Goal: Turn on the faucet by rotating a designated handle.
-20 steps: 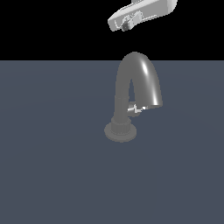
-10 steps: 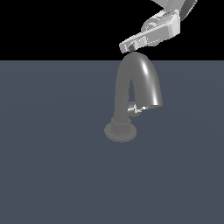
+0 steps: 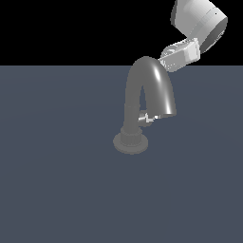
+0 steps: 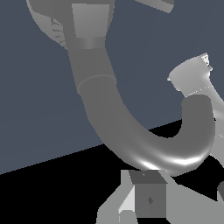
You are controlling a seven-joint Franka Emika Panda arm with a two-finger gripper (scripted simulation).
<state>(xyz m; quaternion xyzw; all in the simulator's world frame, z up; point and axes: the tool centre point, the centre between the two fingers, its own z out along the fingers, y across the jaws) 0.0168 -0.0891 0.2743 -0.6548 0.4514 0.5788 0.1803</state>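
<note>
The faucet (image 3: 151, 80) is a dark grey glossy arched tube on a ribbed collar and round base, standing mid-scene. The handle (image 3: 146, 118), a small bright silvery stub, projects from the lower column toward the spout end. My gripper (image 3: 164, 61) hangs at the exterior view's upper right, right beside the top of the arch and well above the handle. Whether its tips touch the arch is unclear. In the wrist view the faucet (image 4: 113, 118) fills the frame, and gripper (image 4: 144, 199) parts show just past the arch. The gap between the fingers does not show.
The faucet stands on a flat dark blue-grey surface (image 3: 57, 190) that spans the exterior view. Behind it is plain black background. The arm's pale wrist (image 3: 199, 21) is in the upper right corner.
The gripper has come down and toward the exterior view's right, from above the faucet to level with the arch's top. More of the arm is in view. The faucet and handle have not moved.
</note>
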